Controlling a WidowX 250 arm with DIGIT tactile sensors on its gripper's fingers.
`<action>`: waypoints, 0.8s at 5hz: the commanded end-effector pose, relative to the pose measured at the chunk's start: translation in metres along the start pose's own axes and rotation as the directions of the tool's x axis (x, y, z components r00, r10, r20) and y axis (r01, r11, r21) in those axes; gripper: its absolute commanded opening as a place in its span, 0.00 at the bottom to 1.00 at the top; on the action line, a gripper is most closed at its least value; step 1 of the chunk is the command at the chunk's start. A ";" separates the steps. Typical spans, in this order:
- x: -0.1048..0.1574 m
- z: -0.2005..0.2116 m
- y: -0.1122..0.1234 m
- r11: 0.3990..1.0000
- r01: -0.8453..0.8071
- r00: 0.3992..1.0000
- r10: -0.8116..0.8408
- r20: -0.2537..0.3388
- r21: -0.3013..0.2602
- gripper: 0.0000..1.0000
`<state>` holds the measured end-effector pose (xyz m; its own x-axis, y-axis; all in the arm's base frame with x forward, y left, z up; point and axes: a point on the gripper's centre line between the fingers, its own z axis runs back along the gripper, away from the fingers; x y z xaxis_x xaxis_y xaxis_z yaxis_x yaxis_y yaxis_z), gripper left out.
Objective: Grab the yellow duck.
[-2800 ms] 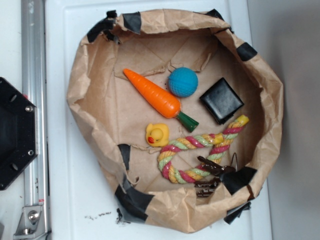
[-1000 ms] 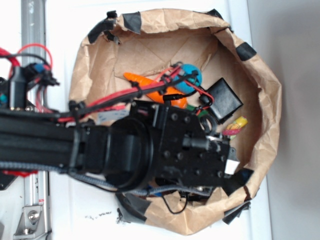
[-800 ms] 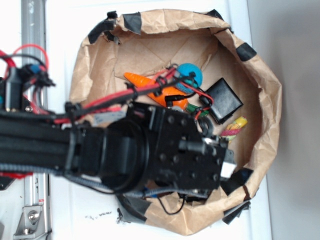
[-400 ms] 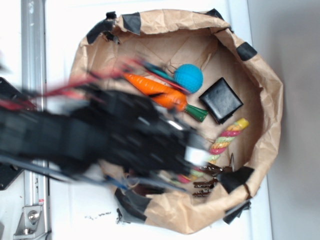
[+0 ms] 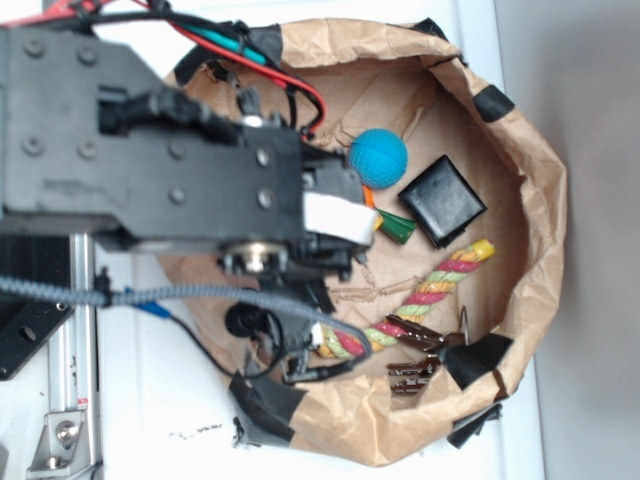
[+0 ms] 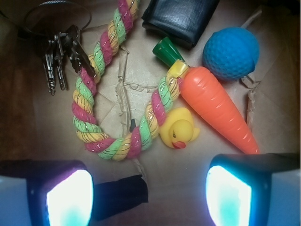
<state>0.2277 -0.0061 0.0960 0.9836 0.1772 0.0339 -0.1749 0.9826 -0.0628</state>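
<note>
In the wrist view the yellow duck sits low and right of centre on the brown paper floor of the bag, its red beak turned toward the bottom edge; the rope touches it on its left, and the carrot lies just beside it on its right; the carrot's green stub points at the black wallet at the top; the blue ball rests at the upper right, close to the carrot; a bunch of keys lies at the upper left, against the rope. The gripper stands spread wide, with its two fingers in the lower corners, holding nothing, and the duck lies above the gap between them, nearer the right one. In the exterior view the black arm fills the upper left and covers the duck and most of the carrot; the ball, wallet, keys and part of the rope show to its right; the bag stands on a white bench.
</note>
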 end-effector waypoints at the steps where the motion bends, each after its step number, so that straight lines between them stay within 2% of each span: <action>1: 0.017 -0.028 0.012 0.990 0.138 0.990 -0.138 -0.040 -0.006 1.00; 2: 0.019 -0.066 0.008 0.972 0.227 0.971 -0.220 -0.095 0.059 1.00; 3: 0.016 -0.086 0.003 0.920 0.377 0.916 -0.355 -0.185 0.104 1.00; 4: 0.013 -0.084 0.006 0.928 0.358 0.924 -0.338 -0.177 0.099 1.00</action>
<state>0.2426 -0.0130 0.0222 0.9781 -0.1671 -0.1237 0.1745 0.9833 0.0517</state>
